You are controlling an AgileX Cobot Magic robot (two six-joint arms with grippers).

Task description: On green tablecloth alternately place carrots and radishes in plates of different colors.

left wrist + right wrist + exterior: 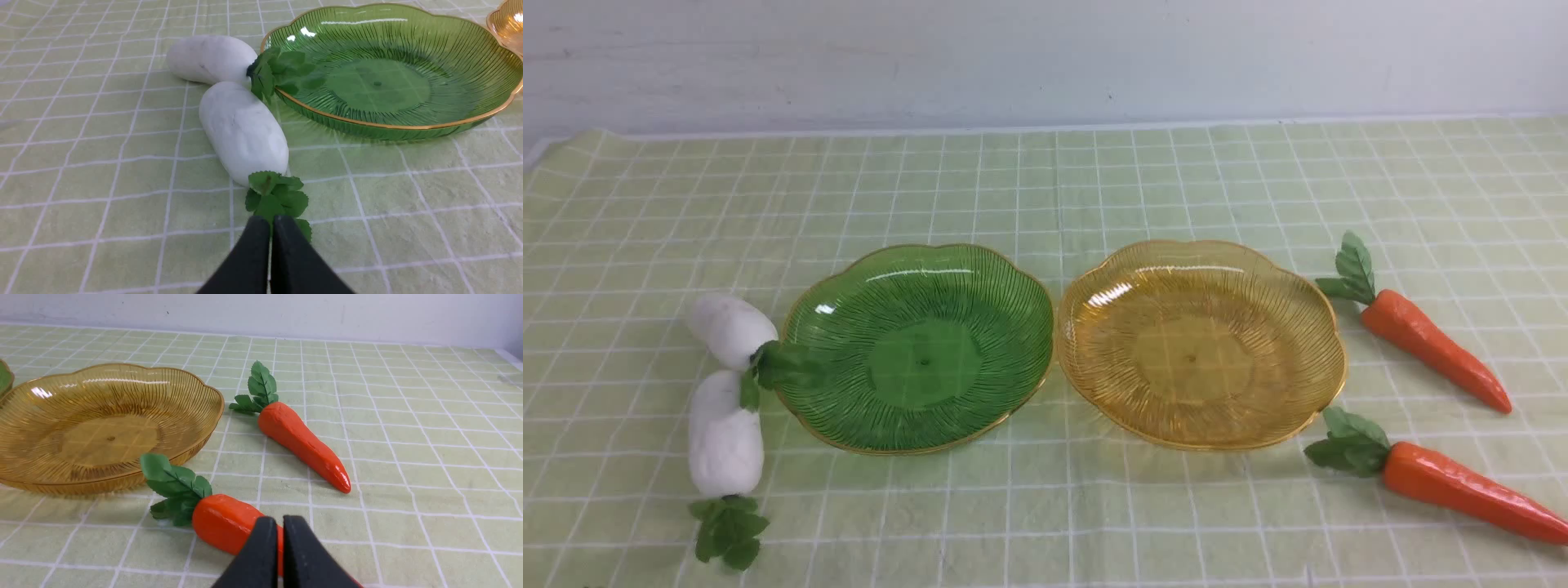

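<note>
Sitting on the green tablecloth [1045, 188], both plates are bare. The green plate [915, 246] and the yellow plate [1201, 242] are side by side, almost touching.

The two radishes [723, 441] lie on the green plate's left, so the left end effector [271, 222] is the near one for them. Its two black tips are pressed together and hold nothing. The near radish [243, 130] is right in front of it. Its long way points away from the tips and its leafy end points toward them. The leaves may touch the tips, but I cannot be sure.

The two carrots [1433, 347] lie on the yellow plate's right, by the right end effector [280, 522]. It is pinched closed too, with nothing in it. The near carrot [222, 526] lies crossways just ahead of it. Its leaves point toward the yellow plate and its pointy end runs past the tips, out of view.
</note>
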